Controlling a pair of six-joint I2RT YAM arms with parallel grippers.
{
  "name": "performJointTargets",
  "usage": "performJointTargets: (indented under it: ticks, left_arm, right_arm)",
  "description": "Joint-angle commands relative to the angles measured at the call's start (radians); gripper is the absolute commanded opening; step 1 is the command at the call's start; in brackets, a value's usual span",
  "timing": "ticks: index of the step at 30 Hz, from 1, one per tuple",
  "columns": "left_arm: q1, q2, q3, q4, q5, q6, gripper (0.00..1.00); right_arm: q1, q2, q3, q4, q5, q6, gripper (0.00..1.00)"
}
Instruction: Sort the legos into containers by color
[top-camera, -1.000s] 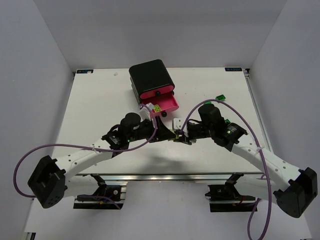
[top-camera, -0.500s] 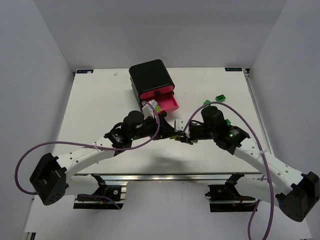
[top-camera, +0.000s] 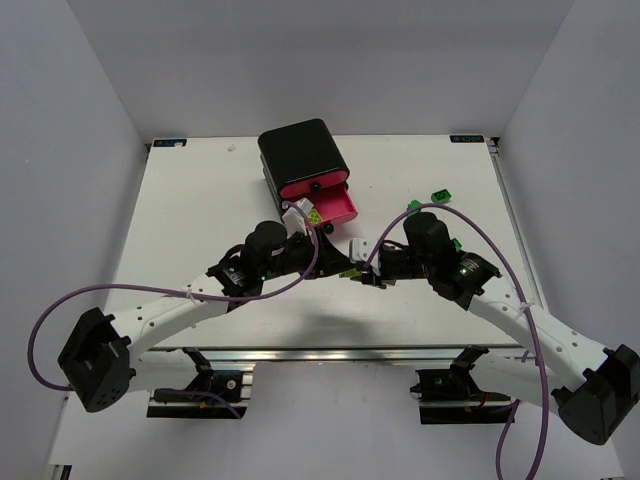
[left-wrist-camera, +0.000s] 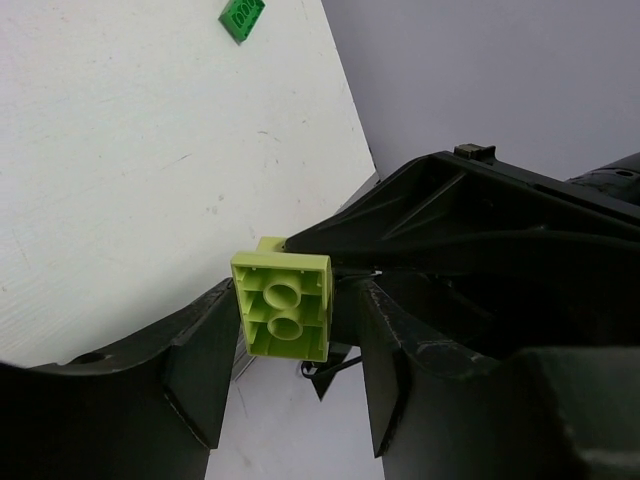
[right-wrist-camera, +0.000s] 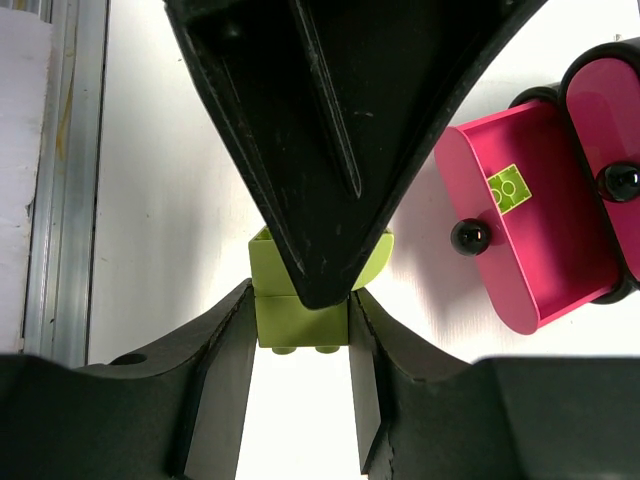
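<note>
The right gripper (right-wrist-camera: 300, 300) squeezes 1 lime lego (right-wrist-camera: 300, 325) tight. The left gripper (left-wrist-camera: 292, 300) is spread wide around that lego.

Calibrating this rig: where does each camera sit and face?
Top external: high behind the robot, looking down on the table; left arm, right arm show.
Left wrist: on its arm, looking past own fingers at the lime brick.
Right wrist: likewise, past own fingers at that brick, pink drawer beyond.
Both wrists share the brick.
</note>
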Motion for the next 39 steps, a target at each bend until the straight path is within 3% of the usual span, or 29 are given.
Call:
performJointTargets:
  ticks: [1, 6, 10, 16, 18, 20, 22, 25, 28, 33, 39]
  left_arm:
    - [-0.005, -0.014, 0.013, 0.019, 0.022, 0.003, 0.59]
    - [-0.005, 0.003, 0.025, 0.008, 0.032, 0.007, 0.57]
    - [-0.005, 0.008, 0.017, 0.025, 0.036, 0.004, 0.46]
    - [-0.005, 0.014, 0.011, 0.034, 0.047, 0.003, 0.46]
    - [-0.005, 0.014, 0.01, 0.041, 0.052, 0.001, 0.39]
    - [-0.005, 0.017, 0.008, 0.05, 0.059, 0.0, 0.31]
    - [-0.005, 0.015, 0.007, 0.053, 0.064, -0.002, 0.2]
    - [-0.005, 0.008, 0.008, 0.045, 0.061, 0.001, 0.1]
    - [-0.005, -0.018, 0.005, 0.027, 0.05, 0.009, 0.08]
    - [0.007, -0.061, 0.007, 0.004, 0.033, 0.023, 0.07]
    - [0.007, -0.063, 0.017, -0.021, 0.032, 0.027, 0.06]
  right_arm:
    - [0.001, -0.009, 0.021, 0.038, -0.017, 0.013, 0.0]
    - [0.001, -0.006, 0.023, 0.044, -0.017, 0.019, 0.0]
    - [0.001, -0.006, 0.023, 0.048, -0.017, 0.023, 0.0]
    - [0.001, -0.009, 0.021, 0.052, -0.016, 0.028, 0.0]
    - [0.001, -0.006, 0.021, 0.054, -0.017, 0.03, 0.0]
    - [-0.001, -0.007, 0.021, 0.057, -0.016, 0.033, 0.06]
    - [0.001, -0.009, 0.015, 0.061, -0.013, 0.037, 0.25]
    - [-0.002, -0.014, 0.007, 0.069, -0.002, 0.039, 0.42]
    - [0.001, -0.017, 0.003, 0.064, 0.009, 0.034, 0.51]
    - [0.001, -0.017, -0.006, 0.063, 0.015, 0.02, 0.62]
    - [0.001, -0.006, -0.003, 0.057, 0.007, 0.014, 0.63]
